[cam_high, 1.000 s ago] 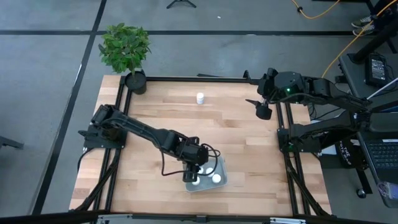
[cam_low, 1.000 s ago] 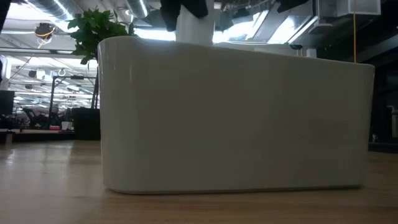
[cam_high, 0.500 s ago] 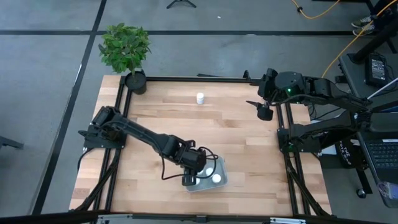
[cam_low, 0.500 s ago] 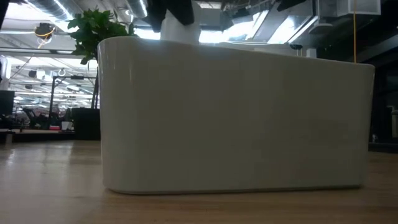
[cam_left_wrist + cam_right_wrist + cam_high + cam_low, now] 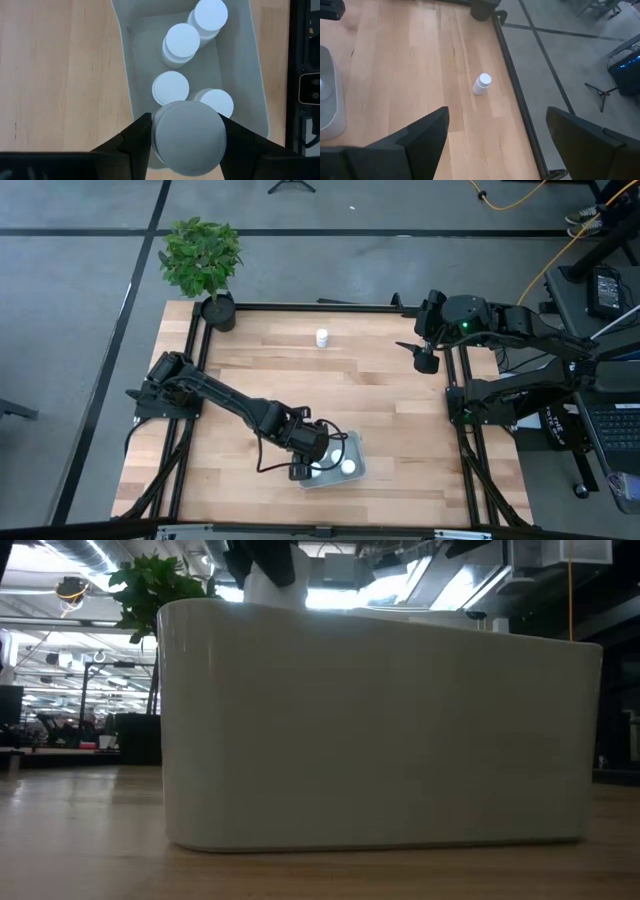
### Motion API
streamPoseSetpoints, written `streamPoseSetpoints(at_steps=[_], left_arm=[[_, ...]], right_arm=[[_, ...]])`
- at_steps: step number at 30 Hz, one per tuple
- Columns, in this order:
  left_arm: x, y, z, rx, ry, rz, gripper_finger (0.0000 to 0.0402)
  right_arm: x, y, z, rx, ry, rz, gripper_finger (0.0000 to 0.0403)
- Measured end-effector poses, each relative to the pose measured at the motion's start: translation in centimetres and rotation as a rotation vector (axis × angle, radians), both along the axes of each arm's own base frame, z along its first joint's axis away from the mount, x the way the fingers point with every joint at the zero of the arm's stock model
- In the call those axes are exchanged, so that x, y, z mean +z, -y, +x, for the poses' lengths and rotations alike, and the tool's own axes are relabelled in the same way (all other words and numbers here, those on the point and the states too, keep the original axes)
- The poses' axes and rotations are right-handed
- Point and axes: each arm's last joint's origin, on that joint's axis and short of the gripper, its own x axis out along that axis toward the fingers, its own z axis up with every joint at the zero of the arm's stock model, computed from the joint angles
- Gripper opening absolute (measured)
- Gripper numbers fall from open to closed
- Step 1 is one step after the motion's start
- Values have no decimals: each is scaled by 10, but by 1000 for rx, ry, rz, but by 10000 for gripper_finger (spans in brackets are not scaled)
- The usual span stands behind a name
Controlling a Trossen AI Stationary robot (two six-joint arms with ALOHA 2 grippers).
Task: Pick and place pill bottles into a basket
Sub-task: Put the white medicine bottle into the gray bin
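Note:
My left gripper [image 5: 305, 468] is over the left end of the pale grey-blue basket [image 5: 357, 448], shut on a white pill bottle [image 5: 187, 131]. In the low view the bottle [image 5: 270, 585] shows above the basket's wall [image 5: 380, 730]. Several more white-capped bottles [image 5: 182, 40] stand upright inside the basket. One bottle [image 5: 322, 337] stands upright on the table near the far edge; it also shows in the right wrist view [image 5: 481, 83]. My right gripper [image 5: 425, 360] hangs open and empty at the table's far right edge. My left gripper pinches the bottle by its two opposite sides [image 5: 156, 131], just below the cap, between its two fingers [image 5: 137, 137]. The fingers come from above, pointing down. The bottle is upright, its top above the basket's rim; the basket's wall hides its lower end.
A black pot with a green plant [image 5: 204, 265] stands at the table's far left corner. Black frame rails [image 5: 330, 307] run along the table's edges. Bare wood lies between the basket and the lone bottle.
My left gripper has carried the bottle toward the table's left edge, over the basket's left end, and a little down. The bottle stays upright in the hold.

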Motion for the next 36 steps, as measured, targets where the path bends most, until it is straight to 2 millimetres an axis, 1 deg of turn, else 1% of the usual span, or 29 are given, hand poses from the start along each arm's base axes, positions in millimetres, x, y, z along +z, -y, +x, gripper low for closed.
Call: streamPoseSetpoints(at_steps=[2,10,20,31,36], left_arm=[[-2,0,0,-3,8,6,173],[-22,-1,-4,9,-34,-3,173],[-41,0,-2,17,15,-52,173],[-72,-2,-9,48,3,-91,173],[-77,-2,-10,61,8,-106,173]], right_arm=[[0,0,0,0,0,0,333],[0,0,0,-3,0,4,333],[-1,0,-1,-4,-7,6,333],[-2,0,-2,-4,-30,9,333],[-2,0,-2,-3,-30,8,333]])
